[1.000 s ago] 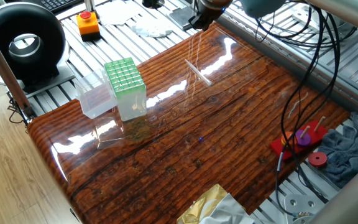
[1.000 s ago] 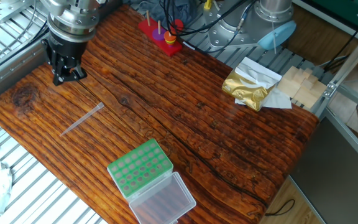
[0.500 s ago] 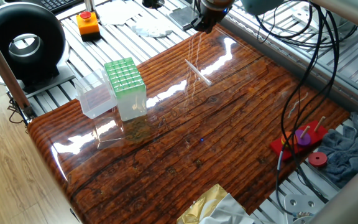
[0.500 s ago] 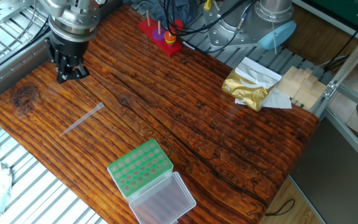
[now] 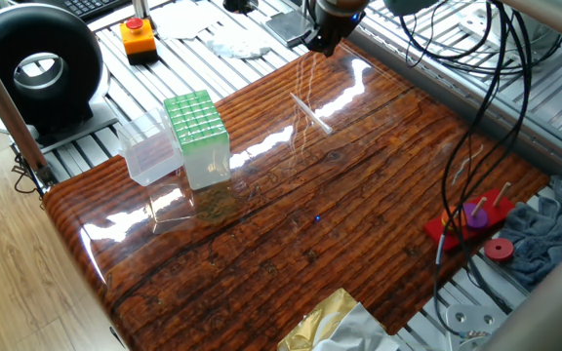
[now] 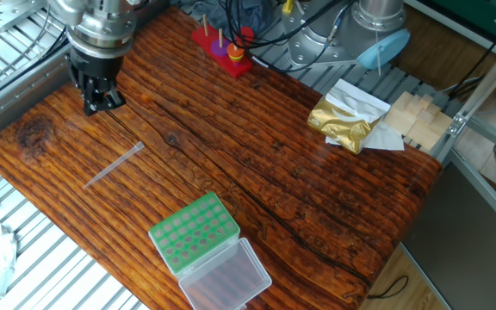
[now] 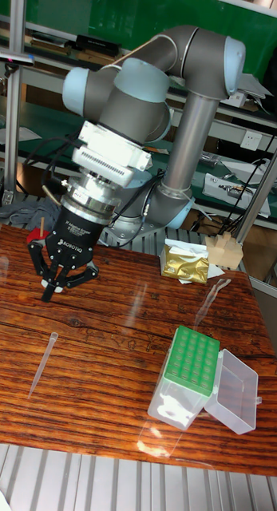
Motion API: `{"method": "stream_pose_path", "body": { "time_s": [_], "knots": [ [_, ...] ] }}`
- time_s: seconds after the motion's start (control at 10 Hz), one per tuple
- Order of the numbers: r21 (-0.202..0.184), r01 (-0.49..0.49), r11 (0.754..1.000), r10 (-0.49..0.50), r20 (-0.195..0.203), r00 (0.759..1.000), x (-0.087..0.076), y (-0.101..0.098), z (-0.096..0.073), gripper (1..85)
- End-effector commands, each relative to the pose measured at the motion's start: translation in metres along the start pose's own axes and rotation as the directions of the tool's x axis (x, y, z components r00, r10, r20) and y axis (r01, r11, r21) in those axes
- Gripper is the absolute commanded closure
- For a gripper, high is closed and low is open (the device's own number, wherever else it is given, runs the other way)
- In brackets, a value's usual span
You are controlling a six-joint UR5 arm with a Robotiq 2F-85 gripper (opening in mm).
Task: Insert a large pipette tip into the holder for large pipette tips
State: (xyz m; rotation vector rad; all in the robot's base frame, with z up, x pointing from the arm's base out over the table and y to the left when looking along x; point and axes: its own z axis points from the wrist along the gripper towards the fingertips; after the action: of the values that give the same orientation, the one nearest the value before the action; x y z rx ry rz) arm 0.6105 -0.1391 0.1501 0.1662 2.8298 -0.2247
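Observation:
The large pipette tip (image 5: 310, 112) (image 6: 113, 165) (image 7: 42, 363) is a slender clear tube lying flat on the wooden table, apart from everything else. The holder for large pipette tips (image 5: 198, 132) (image 6: 195, 231) (image 7: 192, 363), a clear box with a green grid top, stands near the table edge with its clear lid hinged open beside it. My gripper (image 5: 322, 44) (image 6: 102, 103) (image 7: 50, 291) hangs over the far corner of the table, a short way from the tip and well away from the holder. Its fingers converge at the ends and hold nothing.
A red peg stand with coloured rings (image 5: 476, 222) (image 6: 222, 47) sits at one table end. A gold foil packet (image 6: 344, 120) (image 7: 186, 263) lies on the table at another edge, with wooden blocks (image 6: 416, 116) beside it. A black fan (image 5: 37, 63) and an orange button box (image 5: 139, 37) stand beyond the holder's side.
The gripper has drifted slightly sideways over the table corner. The pipette tip and the holder have not moved.

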Motion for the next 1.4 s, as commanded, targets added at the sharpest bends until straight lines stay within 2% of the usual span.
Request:
{"method": "stream_pose_path", "body": {
  "time_s": [0.0,0.3,0.6,0.8,1.1,1.2,1.3],
  "knots": [
    [-0.058,-0.015,0.998,0.013,-0.027,1.0,0.002,0.004,0.02,84.7],
    [-0.025,0.035,0.999,-0.035,-0.01,0.999,0.001,-0.009,0.032,84.7],
    [-0.037,0.034,0.999,-0.034,-0.022,0.999,0.007,-0.008,0.035,84.7],
    [-0.031,0.055,0.998,-0.056,-0.026,0.998,0.009,-0.008,0.034,84.7],
    [-0.034,0.114,0.993,-0.116,-0.05,0.992,0.016,-0.009,0.034,84.7],
    [-0.028,0.159,0.987,-0.161,-0.08,0.984,0.023,-0.012,0.034,84.7],
    [-0.003,0.189,0.982,-0.189,-0.078,0.979,0.022,-0.019,0.034,84.7]
  ]
}}
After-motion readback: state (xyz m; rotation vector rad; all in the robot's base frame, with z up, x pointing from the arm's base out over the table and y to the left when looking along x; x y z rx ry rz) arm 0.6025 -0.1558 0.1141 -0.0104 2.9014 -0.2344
